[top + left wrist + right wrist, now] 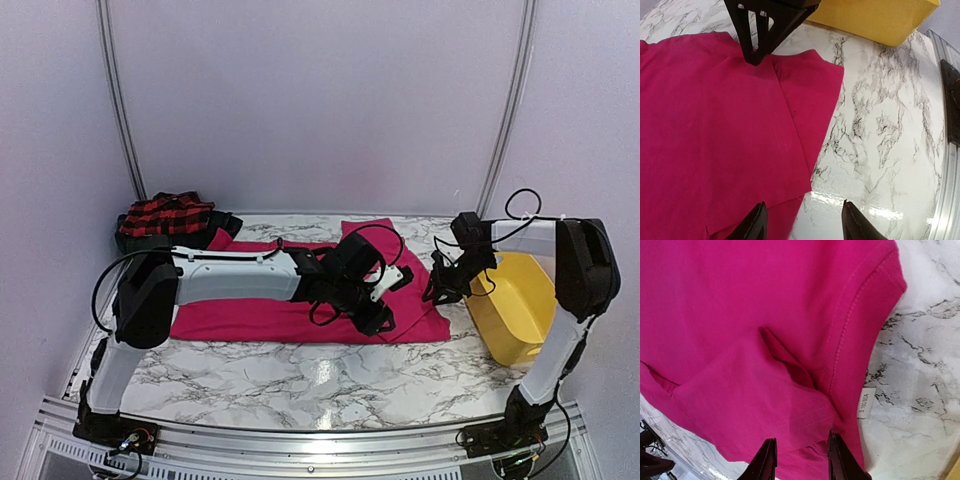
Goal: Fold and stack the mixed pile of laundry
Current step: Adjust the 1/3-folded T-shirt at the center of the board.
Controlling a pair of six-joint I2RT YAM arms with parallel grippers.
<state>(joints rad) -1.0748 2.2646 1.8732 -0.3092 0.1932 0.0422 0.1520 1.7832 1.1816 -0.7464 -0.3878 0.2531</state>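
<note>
The magenta-pink garment (260,310) lies spread flat on the marble table. My left gripper (377,318) is open above its near edge; in the left wrist view (802,226) that edge of the magenta cloth (715,140) lies between the spread fingers. My right gripper (437,291) is open at the garment's right edge; in the right wrist view (800,462) the jaws stand apart over a folded hem (790,405) beside a white size label (866,403). The red-and-black checked garment (165,213) lies on a dark one (226,224) at the back left.
A yellow plastic tub (515,300) stands at the right, close beside the right arm; it also shows in the left wrist view (875,20). A metal rail (300,440) runs along the near table edge. Walls close in the back and sides.
</note>
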